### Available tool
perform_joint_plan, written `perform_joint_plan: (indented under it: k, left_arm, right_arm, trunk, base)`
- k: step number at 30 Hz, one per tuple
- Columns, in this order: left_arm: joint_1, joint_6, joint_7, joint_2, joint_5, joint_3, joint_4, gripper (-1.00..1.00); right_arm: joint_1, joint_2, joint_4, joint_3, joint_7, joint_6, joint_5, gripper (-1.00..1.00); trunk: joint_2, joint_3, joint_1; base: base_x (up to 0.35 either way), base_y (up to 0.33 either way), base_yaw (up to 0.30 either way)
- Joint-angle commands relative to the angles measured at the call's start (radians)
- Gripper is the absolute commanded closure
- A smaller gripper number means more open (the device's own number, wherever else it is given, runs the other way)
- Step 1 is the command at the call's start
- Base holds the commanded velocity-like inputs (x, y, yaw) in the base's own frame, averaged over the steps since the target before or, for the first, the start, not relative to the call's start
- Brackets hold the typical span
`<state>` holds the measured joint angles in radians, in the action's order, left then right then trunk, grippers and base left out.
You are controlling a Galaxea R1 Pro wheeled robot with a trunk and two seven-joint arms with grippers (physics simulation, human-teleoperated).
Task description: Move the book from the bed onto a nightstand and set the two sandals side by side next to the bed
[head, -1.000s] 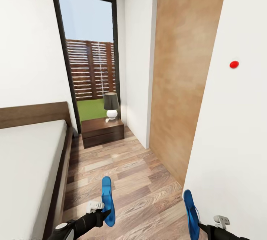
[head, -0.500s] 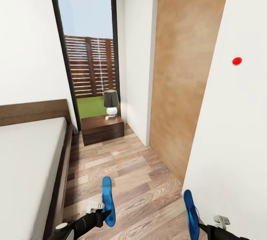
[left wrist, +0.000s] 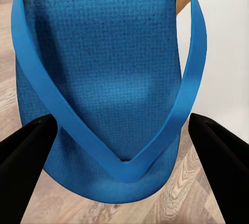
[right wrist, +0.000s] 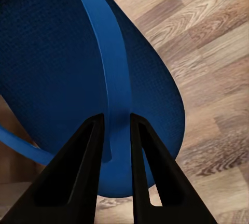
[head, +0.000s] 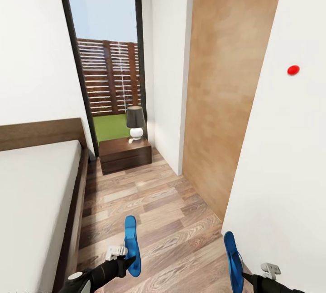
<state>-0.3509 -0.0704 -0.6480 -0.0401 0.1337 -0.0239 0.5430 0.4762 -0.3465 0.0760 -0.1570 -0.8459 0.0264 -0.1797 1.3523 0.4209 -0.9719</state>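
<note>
Beside the bed [head: 40, 193], each gripper carries one sandal, the left gripper [head: 121, 257] gripping the left sandal [head: 131, 245] across its width and the right gripper [right wrist: 116, 125] pinching the right sandal's [head: 234, 261] strap, so both should lower gently onto the floor [head: 154, 202], parallel and close together.

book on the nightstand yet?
No: in the head view the nightstand top carries just the lamp, no book.
</note>
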Motion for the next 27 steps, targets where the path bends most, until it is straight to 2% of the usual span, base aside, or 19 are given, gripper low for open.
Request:
perform_joint_plan:
  k: [1,14,27]
  left_arm:
    - [-0.001,-0.007,-0.005,0.000,0.007,-0.002,0.000,1.00]
    - [-0.001,-0.007,-0.005,0.000,0.007,-0.002,0.000,1.00]
    - [-0.001,-0.008,-0.005,0.000,0.007,-0.002,0.000,1.00]
  right_arm:
    - [0.001,0.000,-0.001,-0.003,-0.003,0.003,-0.001,1.00]
    - [0.001,0.000,-0.002,-0.003,-0.004,0.004,-0.001,1.00]
    - [0.001,0.000,-0.001,-0.003,-0.004,0.004,-0.001,1.00]
  trunk:
    - [0.001,0.003,0.000]
    - [0.001,0.023,0.000]
    - [0.001,0.026,0.000]
  base:
    - [0.000,0.000,0.000]
    - [0.000,0.000,0.000]
    - [0.000,0.000,0.000]
